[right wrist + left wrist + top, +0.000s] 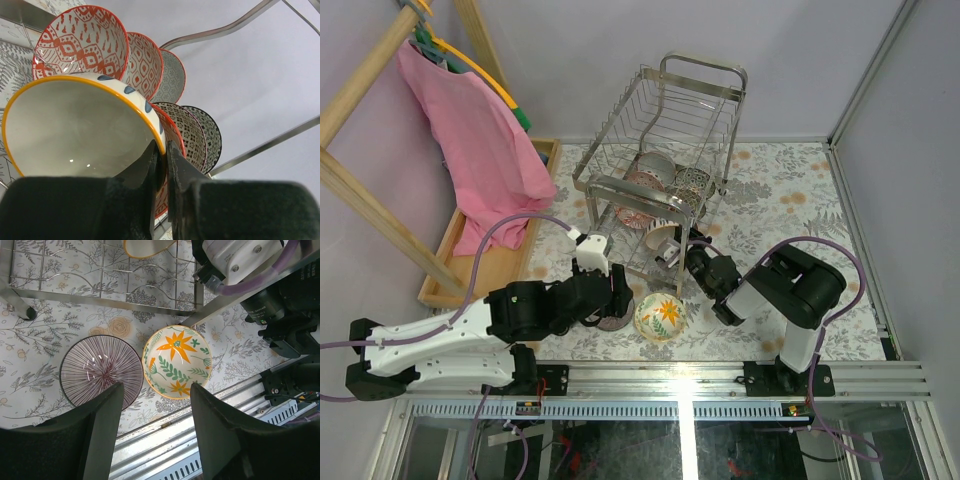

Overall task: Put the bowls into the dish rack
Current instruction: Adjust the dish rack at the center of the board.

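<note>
Several bowls (80,45) are seen slotted in the dish rack (620,187), one more — the yellow-rimmed bowl (75,125) — is pinched by its rim in the right gripper (162,150) beside them, and two, a striped bowl (100,370) and a floral bowl (177,360), are left on the table (790,200) below the half-open left gripper (156,390).

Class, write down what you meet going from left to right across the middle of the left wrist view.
Striped purple bowl → floral bowl → right arm.
</note>
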Available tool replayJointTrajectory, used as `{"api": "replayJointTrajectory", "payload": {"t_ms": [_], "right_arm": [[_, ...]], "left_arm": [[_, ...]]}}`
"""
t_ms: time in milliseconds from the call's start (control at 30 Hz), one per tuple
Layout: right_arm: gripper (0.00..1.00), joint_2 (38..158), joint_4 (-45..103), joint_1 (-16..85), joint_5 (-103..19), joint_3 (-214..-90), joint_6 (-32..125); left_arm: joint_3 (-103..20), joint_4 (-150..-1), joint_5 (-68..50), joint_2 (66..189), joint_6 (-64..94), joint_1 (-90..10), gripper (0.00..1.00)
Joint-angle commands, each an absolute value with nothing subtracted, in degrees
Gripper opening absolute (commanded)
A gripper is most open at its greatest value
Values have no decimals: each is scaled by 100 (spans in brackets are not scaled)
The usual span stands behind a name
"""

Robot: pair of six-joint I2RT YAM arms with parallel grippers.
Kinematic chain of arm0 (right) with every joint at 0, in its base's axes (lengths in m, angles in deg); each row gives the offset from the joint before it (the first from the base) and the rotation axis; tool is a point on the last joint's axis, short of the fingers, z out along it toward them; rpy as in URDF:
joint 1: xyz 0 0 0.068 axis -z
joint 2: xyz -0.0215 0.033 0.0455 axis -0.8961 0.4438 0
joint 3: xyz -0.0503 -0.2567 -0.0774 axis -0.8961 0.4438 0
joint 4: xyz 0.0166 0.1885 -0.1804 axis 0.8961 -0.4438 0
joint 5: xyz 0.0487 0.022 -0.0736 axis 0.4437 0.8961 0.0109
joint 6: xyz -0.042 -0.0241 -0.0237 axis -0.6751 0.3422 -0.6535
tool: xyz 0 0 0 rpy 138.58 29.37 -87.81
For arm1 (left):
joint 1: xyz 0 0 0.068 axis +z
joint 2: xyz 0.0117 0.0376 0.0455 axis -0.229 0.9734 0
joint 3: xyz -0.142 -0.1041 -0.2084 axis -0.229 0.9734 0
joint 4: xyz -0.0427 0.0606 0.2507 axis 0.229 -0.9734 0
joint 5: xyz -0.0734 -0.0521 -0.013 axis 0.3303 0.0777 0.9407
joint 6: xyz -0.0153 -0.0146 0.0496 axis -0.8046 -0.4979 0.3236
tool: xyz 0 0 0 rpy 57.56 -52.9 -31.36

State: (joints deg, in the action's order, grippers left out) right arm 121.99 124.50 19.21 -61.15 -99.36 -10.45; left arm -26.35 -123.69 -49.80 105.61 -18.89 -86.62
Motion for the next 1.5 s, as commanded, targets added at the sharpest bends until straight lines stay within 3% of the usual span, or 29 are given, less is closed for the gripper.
{"api": "replayJointTrajectory", "payload": {"t_ms": [0,567,1033,1100,1267,1467], "right_arm": [[13,12462,12734,1715,-5472,-9365,-1242],[28,12105,12731,1669,-5260,-8950,-826],[29,11997,12733,1483,-5663,-8772,-753],[35,11985,12726,1456,-5758,-8742,-708],[35,11968,12729,1394,-5922,-8710,-619],[45,11839,12728,1380,-6140,-8676,-525]], "left_arm": [[-2751,-12067,-5008,10605,-1813,-8616,55],[-2805,-11925,-4935,10749,-1751,-8597,55],[-2831,-11826,-4917,10848,-1697,-8584,55],[-2831,-11813,-4911,10856,-1689,-8574,55],[-2840,-11787,-4903,10869,-1653,-8561,55],[-2846,-11754,-4863,10887,-1588,-8517,55]]}}
